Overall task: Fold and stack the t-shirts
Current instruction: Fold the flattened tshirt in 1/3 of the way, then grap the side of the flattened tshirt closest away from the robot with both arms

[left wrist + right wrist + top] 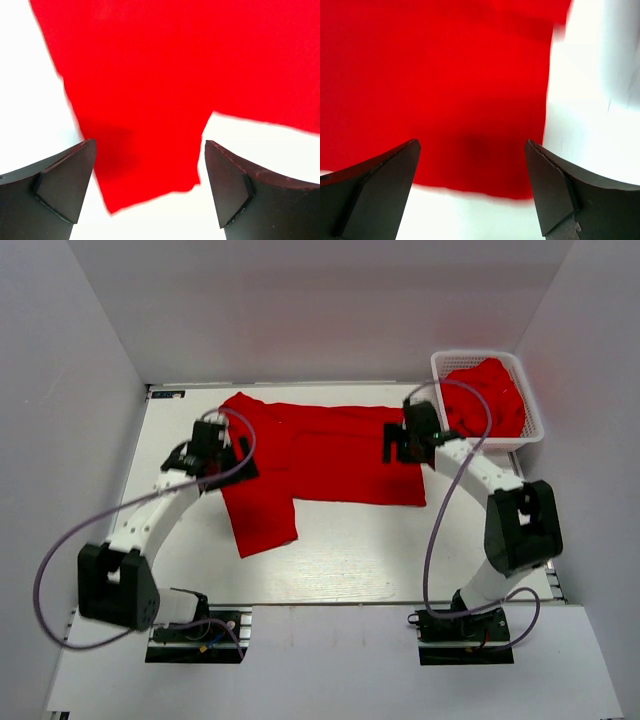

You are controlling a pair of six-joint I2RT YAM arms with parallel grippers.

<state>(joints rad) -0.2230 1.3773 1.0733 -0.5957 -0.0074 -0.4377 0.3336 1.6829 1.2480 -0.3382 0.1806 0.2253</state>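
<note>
White walls enclose a white table [350,560], on which one red t-shirt [340,455] is spread flat across the far middle, with a flap reaching nearward at its left. The left gripper [235,458] is held wide open and empty over that left part. The right gripper [398,447] is likewise spread above the right edge. More red t-shirts [485,395] are heaped in a white basket [532,420] at the far right.

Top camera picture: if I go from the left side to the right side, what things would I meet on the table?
Left end effector, open → spread-out red t-shirt → right end effector, open → white mesh basket at the far right corner.
</note>
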